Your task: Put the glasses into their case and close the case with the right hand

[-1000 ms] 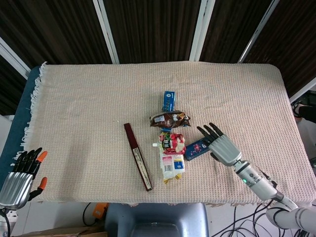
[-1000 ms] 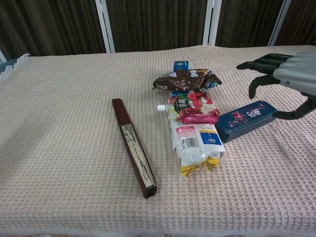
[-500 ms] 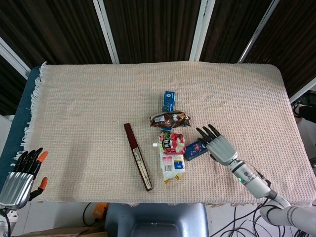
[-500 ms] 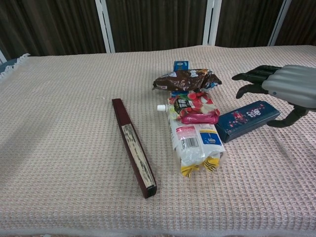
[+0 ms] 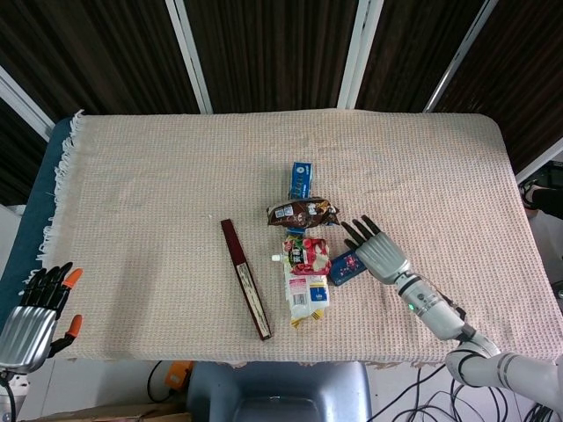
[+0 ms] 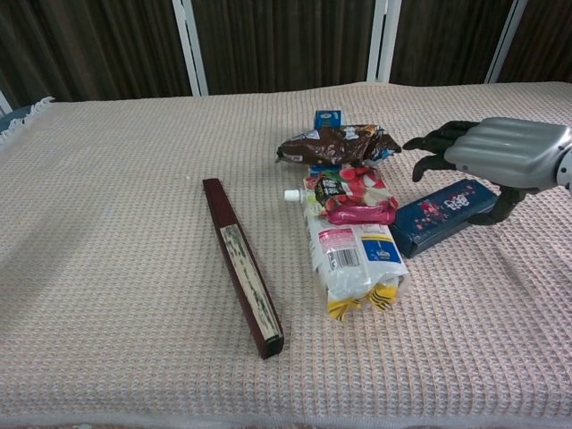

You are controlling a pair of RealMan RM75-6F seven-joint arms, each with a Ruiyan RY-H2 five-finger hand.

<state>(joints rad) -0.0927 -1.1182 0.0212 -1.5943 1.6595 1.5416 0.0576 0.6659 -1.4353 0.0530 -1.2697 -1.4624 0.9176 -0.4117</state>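
No glasses show in either view. A dark blue box with a pink print (image 5: 346, 267) (image 6: 444, 214) lies flat to the right of a pile of snack packs. My right hand (image 5: 380, 254) (image 6: 502, 153) hovers just over the box's right end, fingers spread and pointing toward the pile, holding nothing. A long, narrow dark red case (image 5: 245, 279) (image 6: 241, 265) lies shut on the cloth to the left of the pile. My left hand (image 5: 31, 318) hangs off the table's near left corner, fingers apart and empty; the chest view does not show it.
The pile holds a brown snack bag (image 5: 303, 212) (image 6: 338, 143), a small blue carton (image 5: 300, 180) (image 6: 329, 118), a red and pink packet (image 5: 307, 254) (image 6: 353, 197) and a white pouch (image 5: 307, 294) (image 6: 353, 259). A beige woven cloth (image 5: 141, 193) covers the table.
My right hand has moved down and a little to the left, still over the blue box's right end. The left hand and all the objects have stayed put.
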